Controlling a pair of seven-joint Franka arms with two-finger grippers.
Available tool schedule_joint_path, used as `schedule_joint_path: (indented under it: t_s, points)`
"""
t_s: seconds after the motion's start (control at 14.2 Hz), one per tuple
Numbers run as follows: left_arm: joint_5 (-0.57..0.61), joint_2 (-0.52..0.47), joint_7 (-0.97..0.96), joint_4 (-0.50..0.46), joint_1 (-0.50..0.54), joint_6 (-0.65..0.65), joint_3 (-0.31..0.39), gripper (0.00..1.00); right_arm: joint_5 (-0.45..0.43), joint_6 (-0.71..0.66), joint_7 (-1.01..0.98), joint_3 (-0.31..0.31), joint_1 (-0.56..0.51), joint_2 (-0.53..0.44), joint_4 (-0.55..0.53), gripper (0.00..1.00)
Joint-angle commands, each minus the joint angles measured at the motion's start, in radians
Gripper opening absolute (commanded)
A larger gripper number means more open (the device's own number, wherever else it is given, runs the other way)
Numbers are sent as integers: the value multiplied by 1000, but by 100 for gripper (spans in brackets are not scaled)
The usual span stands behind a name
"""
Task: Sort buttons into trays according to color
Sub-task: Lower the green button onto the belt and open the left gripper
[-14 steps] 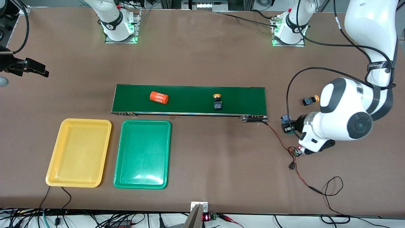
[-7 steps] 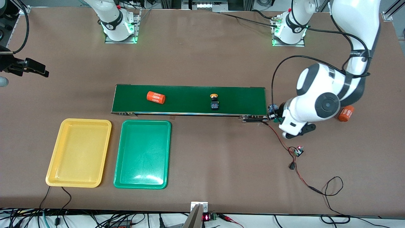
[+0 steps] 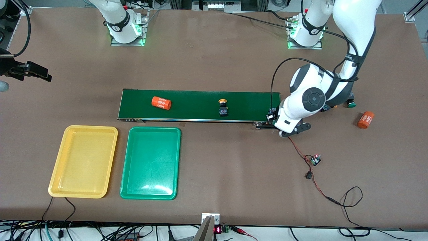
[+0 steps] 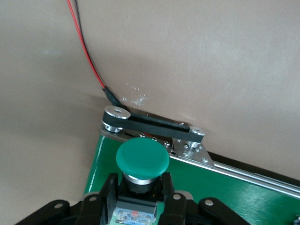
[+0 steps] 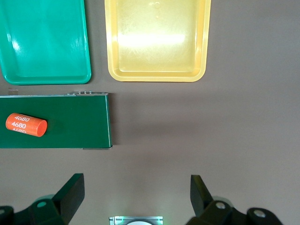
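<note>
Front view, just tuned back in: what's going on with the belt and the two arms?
The left pincer is shut on a green button, holding it over the conveyor belt's end nearest the left arm. A yellow button and an orange cylinder lie on the belt. The right pincer is open, waiting high above the table. The yellow tray and green tray hold nothing yet.

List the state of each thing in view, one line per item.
left gripper: shut on green button, over the conveyor belt end.
right gripper: open, empty, waiting.
yellow button: lying on the belt.
orange cylinder: lying on the belt.
second orange cylinder: lying on the table.
yellow tray: empty.
green tray: empty.
</note>
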Motion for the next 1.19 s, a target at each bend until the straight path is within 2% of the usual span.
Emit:
schedule_joint_path:
  t_s: [0.0, 0.35, 0.49, 0.56, 0.63, 0.7, 0.77, 0.98, 1.12]
  points:
    - [-27, -27, -1, -40, -20, 21, 16, 15, 1, -13, -16, 5, -10, -1, 7, 100]
    - [-10, -13, 6, -66, -32, 21, 17, 15, 1, -13, -16, 5, -10, -1, 7, 100]
    - [9, 4, 6, -66, -38, 21, 19, 20, 1, -13, -16, 5, -10, -1, 7, 100]
    - [35, 13, 4, -64, -38, 22, 19, 26, 1, -13, -16, 5, -10, -1, 7, 100]
    - [40, 20, 4, -63, -40, 22, 19, 38, 1, -13, -16, 5, -10, -1, 7, 100]
    - [42, 22, 4, -61, -40, 22, 19, 57, 3, -13, -16, 5, -10, -1, 7, 100]
    - [42, 22, 6, -60, -40, 22, 20, 80, 1, -13, -16, 5, -10, -1, 7, 100]
    - [85, 22, 1, -57, -40, 21, 19, 96, 1, -13, -16, 5, -16, -1, 7, 100]
    - [86, 24, 1, -49, -40, 21, 20, 96, 1, -13, -16, 5, -16, -1, 7, 100]
